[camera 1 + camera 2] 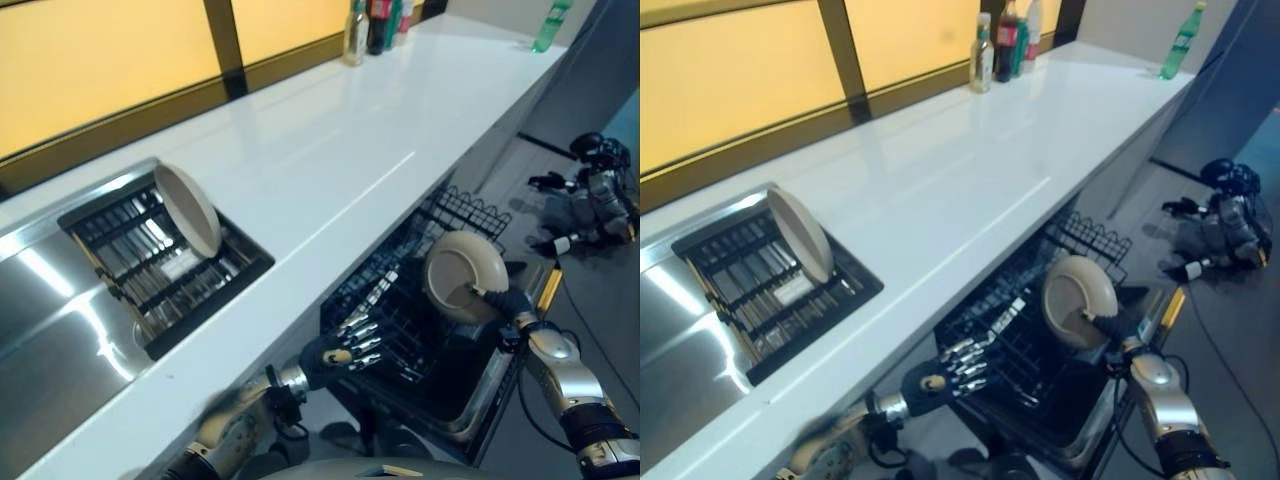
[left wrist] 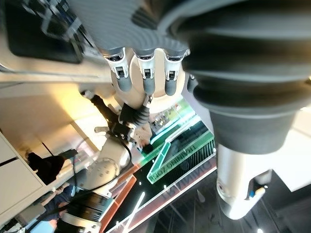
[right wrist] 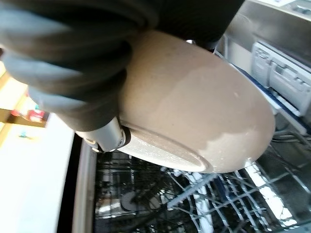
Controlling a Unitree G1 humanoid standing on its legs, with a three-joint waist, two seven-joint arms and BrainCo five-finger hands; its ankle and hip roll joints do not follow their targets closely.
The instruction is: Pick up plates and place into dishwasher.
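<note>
My right hand (image 1: 507, 301) is shut on a beige plate (image 1: 463, 274), holding it upright by its rim just above the dark wire dishwasher rack (image 1: 468, 212), which is pulled out under the counter. Up close, the plate (image 3: 194, 121) hangs over the rack's tines. A second beige plate (image 1: 187, 208) stands on edge in the black drying rack (image 1: 120, 280) set in the sink. My left hand (image 1: 345, 345) is open with straight fingers (image 2: 146, 73), below the counter's front edge at the near left corner of the dishwasher rack, holding nothing.
A long white counter (image 1: 350, 150) runs above the dishwasher. Several bottles (image 1: 375, 25) stand at its far end and a green bottle (image 1: 552, 25) at the far corner. The open dishwasher door (image 1: 500, 375) juts out low. Dark equipment (image 1: 600, 200) lies on the floor to the right.
</note>
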